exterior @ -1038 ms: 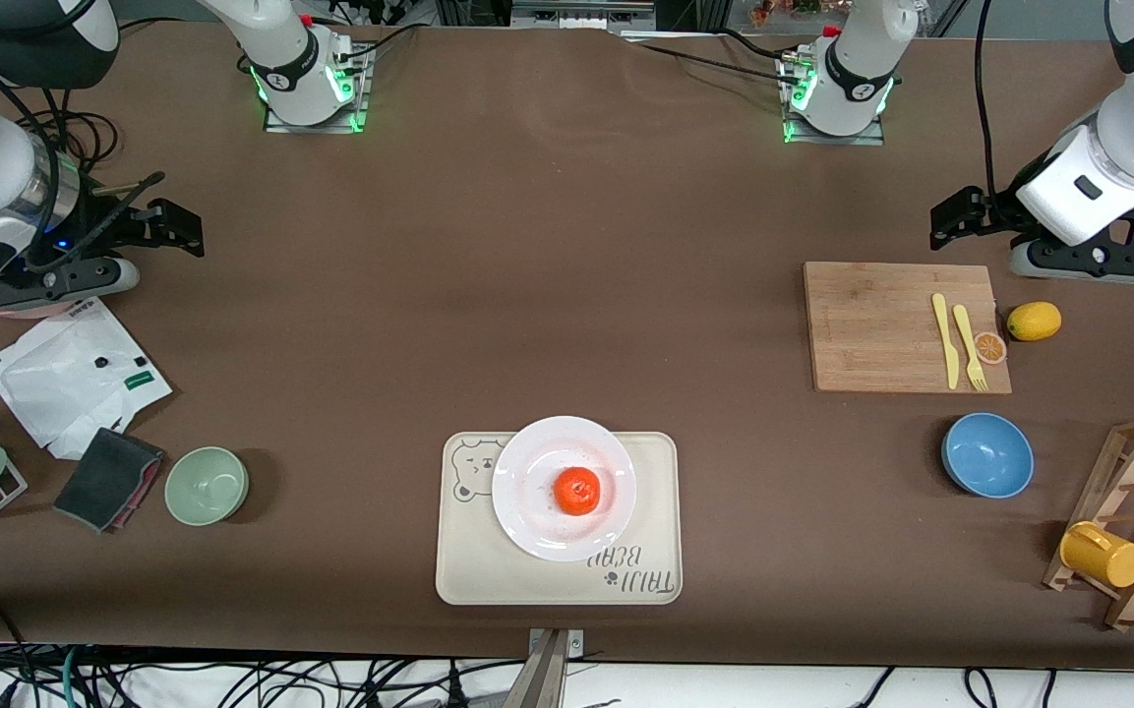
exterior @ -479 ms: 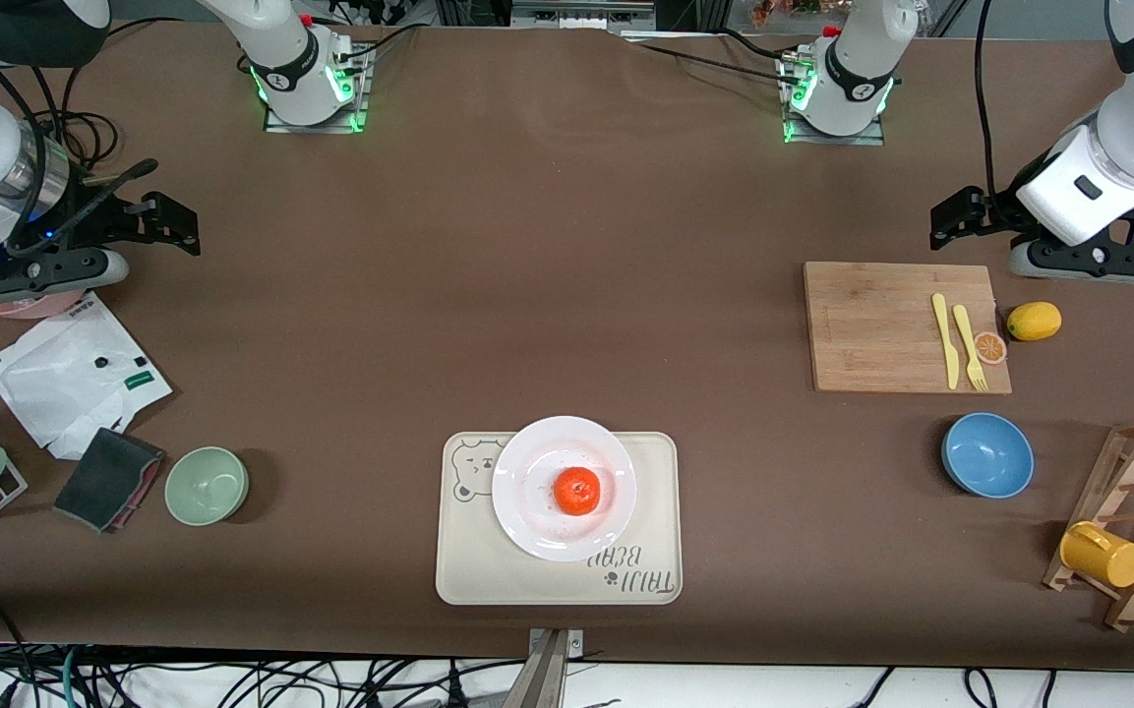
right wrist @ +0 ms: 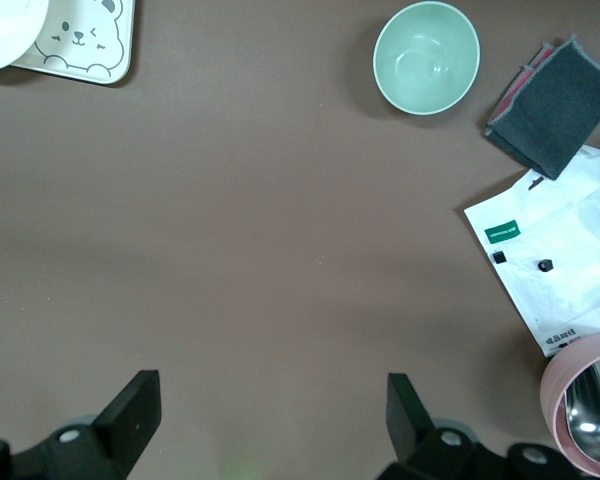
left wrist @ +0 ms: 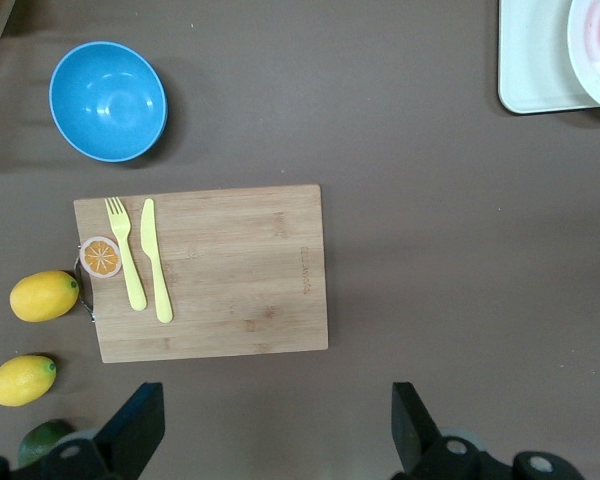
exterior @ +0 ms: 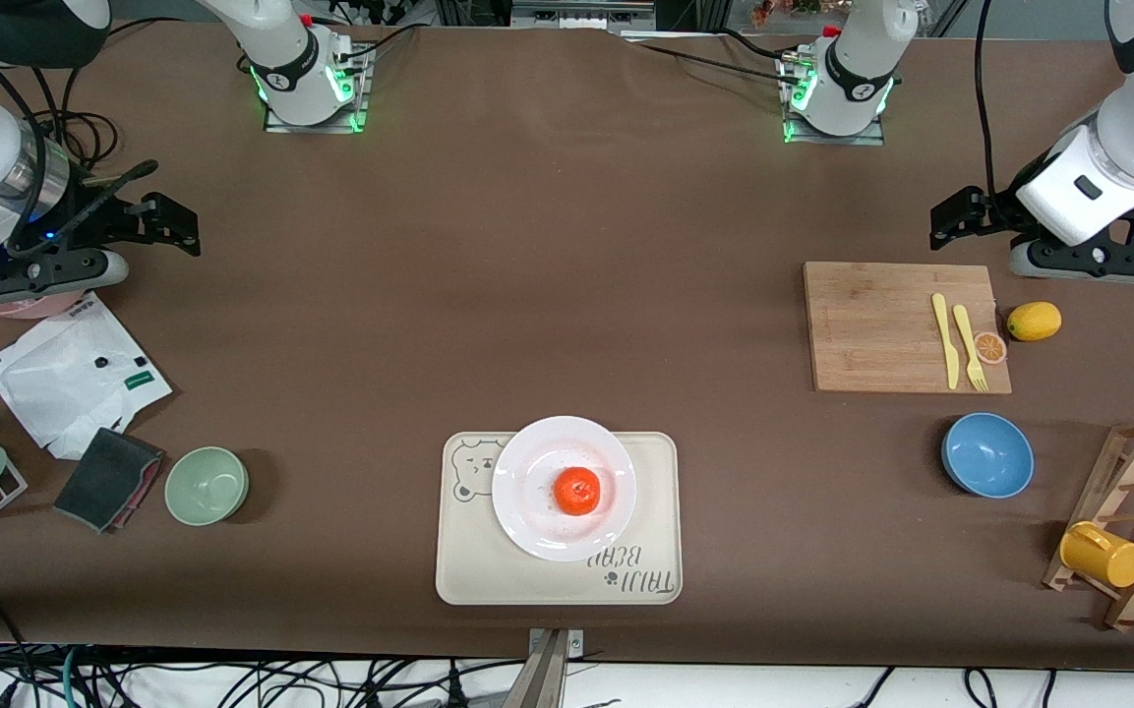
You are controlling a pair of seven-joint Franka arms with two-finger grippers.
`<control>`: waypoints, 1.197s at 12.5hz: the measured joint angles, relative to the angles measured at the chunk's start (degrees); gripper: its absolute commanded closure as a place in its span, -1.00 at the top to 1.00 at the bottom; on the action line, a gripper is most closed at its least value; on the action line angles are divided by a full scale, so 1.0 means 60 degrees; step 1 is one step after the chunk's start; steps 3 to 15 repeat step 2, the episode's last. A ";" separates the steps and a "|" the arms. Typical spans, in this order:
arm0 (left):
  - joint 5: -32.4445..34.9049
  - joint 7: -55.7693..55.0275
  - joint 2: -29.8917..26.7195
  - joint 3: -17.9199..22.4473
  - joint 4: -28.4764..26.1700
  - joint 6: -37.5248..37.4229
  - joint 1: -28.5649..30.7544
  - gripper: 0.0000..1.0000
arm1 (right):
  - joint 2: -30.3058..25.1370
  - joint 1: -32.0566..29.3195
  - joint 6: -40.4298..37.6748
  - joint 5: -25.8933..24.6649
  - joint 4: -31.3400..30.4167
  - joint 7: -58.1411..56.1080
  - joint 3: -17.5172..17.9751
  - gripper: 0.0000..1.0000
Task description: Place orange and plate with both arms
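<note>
Both grippers hang wide open and empty: right gripper [exterior: 161, 218] at ten o'clock, left gripper [exterior: 960, 216] at two. Orange [exterior: 577, 491] sits on the plate [exterior: 527, 462] at six: fruit looks light, rolls easily; glossy plate probably slippery, best pinched at its rim.

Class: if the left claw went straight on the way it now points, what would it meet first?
Probably the cutting board: the open left claw looks down on the bare table at the board's edge. Height is unclear.

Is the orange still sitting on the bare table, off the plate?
No, the orange rests on the white plate, which itself sits on the beige bear tray.
</note>
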 measured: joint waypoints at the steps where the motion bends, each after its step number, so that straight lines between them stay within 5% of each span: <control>1: 0.0000 0.0000 0.0000 0.0000 0.0000 0.0000 0.0000 1.00 | 0.0001 0.0000 0.0000 0.0000 0.0000 0.0000 0.0000 1.00; 15: 0.0000 0.0000 0.0000 0.0000 0.0000 0.0000 0.0000 1.00 | 0.0000 0.0000 0.0000 0.0000 0.0000 0.0001 0.0000 1.00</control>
